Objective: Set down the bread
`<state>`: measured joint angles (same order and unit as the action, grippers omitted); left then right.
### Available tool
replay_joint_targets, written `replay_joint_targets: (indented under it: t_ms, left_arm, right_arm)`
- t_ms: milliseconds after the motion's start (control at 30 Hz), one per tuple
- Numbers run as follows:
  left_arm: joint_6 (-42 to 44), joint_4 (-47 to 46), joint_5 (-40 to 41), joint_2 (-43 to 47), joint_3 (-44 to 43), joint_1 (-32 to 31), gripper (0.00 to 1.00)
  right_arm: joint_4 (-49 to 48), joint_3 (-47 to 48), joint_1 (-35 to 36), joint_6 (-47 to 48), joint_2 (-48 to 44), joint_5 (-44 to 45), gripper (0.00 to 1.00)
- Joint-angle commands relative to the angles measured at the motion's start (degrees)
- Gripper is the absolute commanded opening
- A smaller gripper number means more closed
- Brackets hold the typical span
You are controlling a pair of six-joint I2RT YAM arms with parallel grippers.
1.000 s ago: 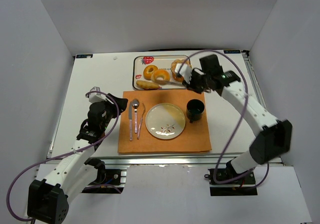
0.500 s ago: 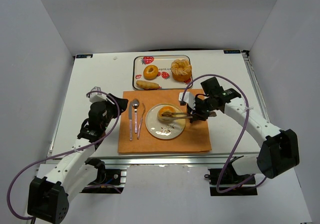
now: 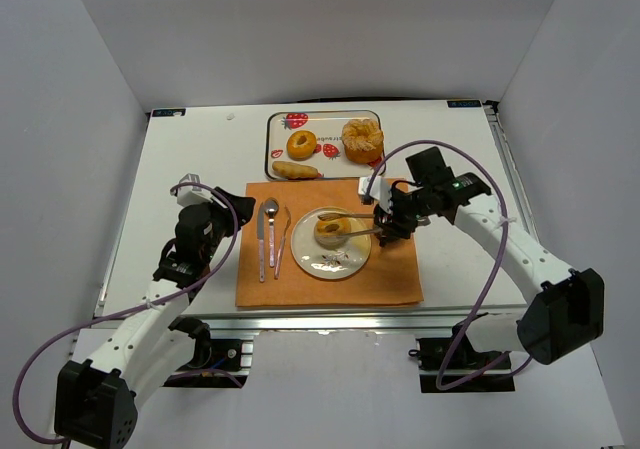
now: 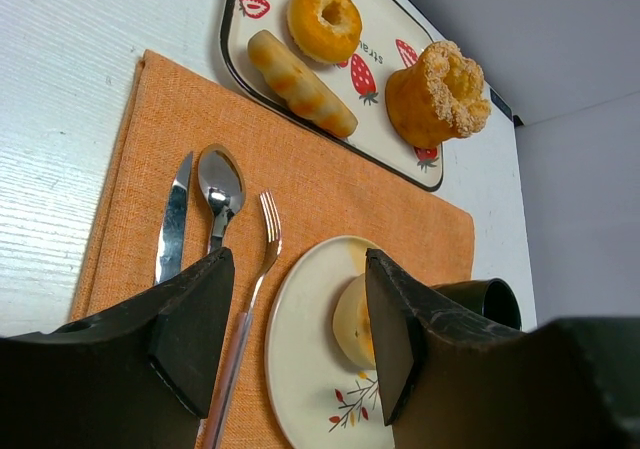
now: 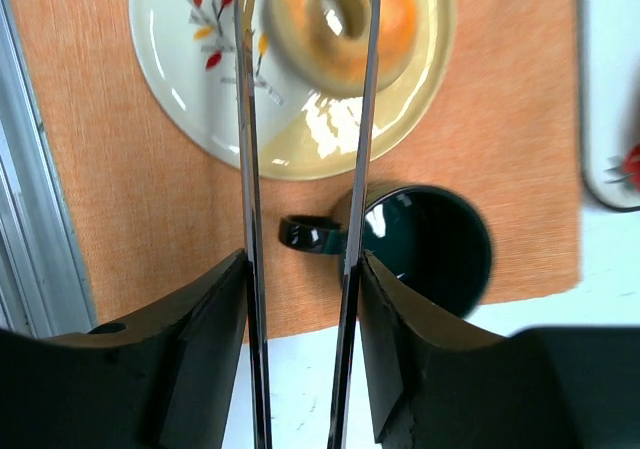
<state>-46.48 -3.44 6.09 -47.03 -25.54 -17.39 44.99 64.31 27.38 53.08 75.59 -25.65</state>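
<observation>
**R hand (image 3: 390, 219) holds tongs (image 3: 355, 223) astride bread (image 3: 332, 229) on plate (image 3: 305, 259)**

On counter (image 3: 200, 149): orange mat (image 3: 400, 279) w/ plate; tray (image 3: 275, 134) behind holds 3 other pastries (image 3: 362, 139). Ring-shaped bread lies flat on plate, tong blades either side, contact unclear. Placement looks done; left to do: lift tongs clear. L hand (image 4: 295, 269) wide, empty, near mat's left edge.

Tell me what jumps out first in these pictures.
A ring donut lies on the leaf-patterned plate mid-mat, straddled by metal tongs held in the right gripper. Beyond the orange placemat, a strawberry tray holds three more breads.
</observation>
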Motion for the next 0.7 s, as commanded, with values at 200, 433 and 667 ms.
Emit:
replay_joint_targets:
  t_ms: [200,433,667]
  left_arm:
    - [0.51,0.45,0.94,2.11,-0.83,0.07,0.65]
    - [0.07,0.19,0.86,2.99,-0.21,0.07,0.65]
    - [-0.02,0.1,0.94,3.17,-0.3,0.07,0.65]
  right_arm:
    - [-4.73,11.44,-1.09,-4.91,1.65,-0.55,0.48]
    - [-15.61,16.27,-4.52,-5.01,12.28,15.51,0.46]
    - [-21.35,20.84,-4.96,-0.52,20.2,22.39,0.46]
